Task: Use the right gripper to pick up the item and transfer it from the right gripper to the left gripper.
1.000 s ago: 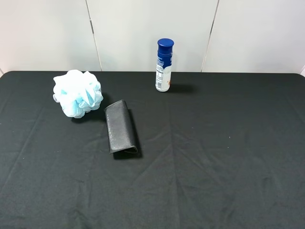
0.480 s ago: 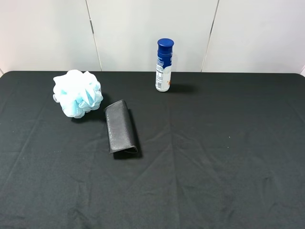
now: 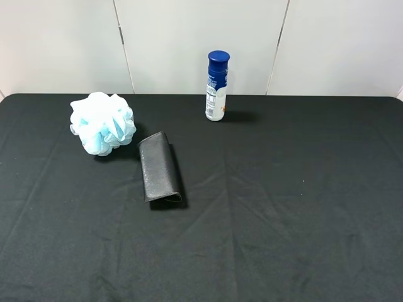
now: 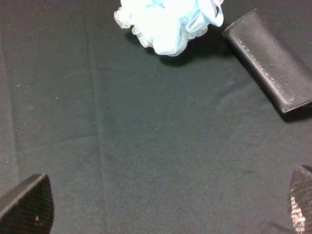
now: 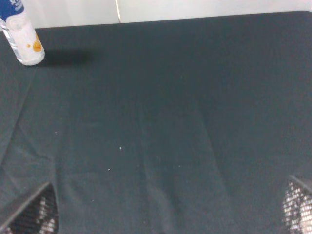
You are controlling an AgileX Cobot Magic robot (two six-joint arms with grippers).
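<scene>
The item [image 3: 102, 123], a fluffy light blue and white mesh ball, sits on the black cloth-covered table [image 3: 283, 207] just beside the far end of the black folded case [image 3: 159, 167], on the side away from the bottle; whether the two touch is unclear. The blue-capped bottle [image 3: 217, 86] stands upright well beyond the case, near the table's back edge. The left gripper [image 4: 161, 207] hangs above bare cloth short of the case and the item [image 4: 168, 22], its fingertips [image 4: 29, 204] spread wide with nothing between them. The right gripper [image 5: 170, 209] is likewise spread wide and empty over bare cloth, well away from the case, with the bottle [image 5: 19, 34] in its view.
</scene>
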